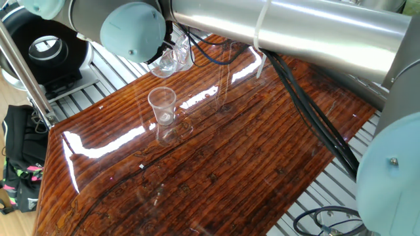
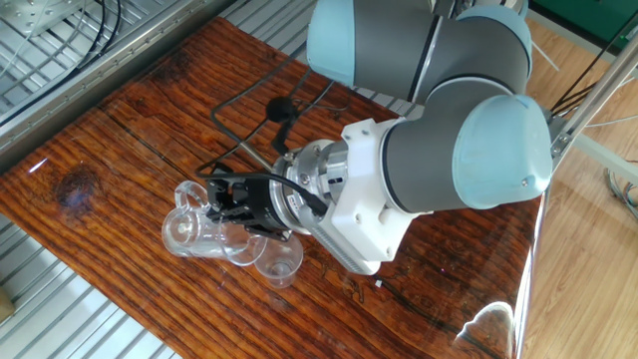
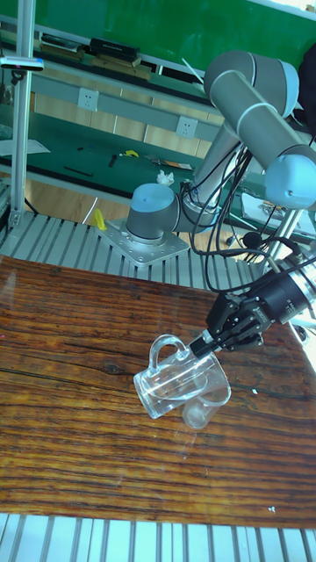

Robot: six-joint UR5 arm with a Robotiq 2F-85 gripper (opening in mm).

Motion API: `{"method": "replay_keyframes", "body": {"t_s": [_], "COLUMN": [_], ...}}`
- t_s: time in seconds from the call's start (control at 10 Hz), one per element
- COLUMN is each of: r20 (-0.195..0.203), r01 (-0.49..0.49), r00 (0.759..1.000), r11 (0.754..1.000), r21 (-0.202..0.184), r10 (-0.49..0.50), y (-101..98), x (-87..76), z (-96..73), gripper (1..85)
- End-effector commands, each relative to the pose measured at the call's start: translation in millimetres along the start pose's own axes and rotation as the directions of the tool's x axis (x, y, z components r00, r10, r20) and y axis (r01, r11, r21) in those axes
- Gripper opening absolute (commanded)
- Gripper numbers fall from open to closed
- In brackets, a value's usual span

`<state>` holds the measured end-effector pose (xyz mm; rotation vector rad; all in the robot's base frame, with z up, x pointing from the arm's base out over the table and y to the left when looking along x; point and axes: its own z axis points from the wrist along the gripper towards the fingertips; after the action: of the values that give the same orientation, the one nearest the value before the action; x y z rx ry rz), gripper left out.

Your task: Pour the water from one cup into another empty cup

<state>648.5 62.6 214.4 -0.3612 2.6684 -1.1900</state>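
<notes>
My gripper (image 2: 235,207) is shut on the rim of the handled glass mug (image 2: 197,231), which it holds tilted on its side above the table, handle up. The small tapered cup (image 2: 280,261) stands upright right under the mug's mouth. From the tall fixed view the mug (image 3: 175,376) overlaps the small cup (image 3: 202,413), with the gripper (image 3: 207,342) at its upper right. In one fixed view the mug (image 1: 172,58) hangs behind the small cup (image 1: 162,105). The water is too clear to make out with certainty.
The glossy wooden table (image 1: 216,164) lies on a slatted metal frame. A black round device (image 1: 44,44) and a black bag (image 1: 20,157) sit off its left side. Black cables (image 1: 308,111) run along the arm. Faint reflections show on the table behind.
</notes>
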Motion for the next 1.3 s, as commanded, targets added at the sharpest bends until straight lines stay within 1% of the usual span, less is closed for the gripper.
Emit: {"method": "replay_keyframes", "body": {"t_s": [0.0, 1.2], "r20": [0.004, 0.016], "r01": [-0.008, -0.005], "r00": [1.0, 1.0], "r11": [1.0, 0.999], "r21": [0.014, 0.051], "r10": [0.008, 0.005], "y": [4.3, 0.2], "x": [3.4, 2.2], "z": [2.3, 1.0], "gripper": [1.7, 1.7]}}
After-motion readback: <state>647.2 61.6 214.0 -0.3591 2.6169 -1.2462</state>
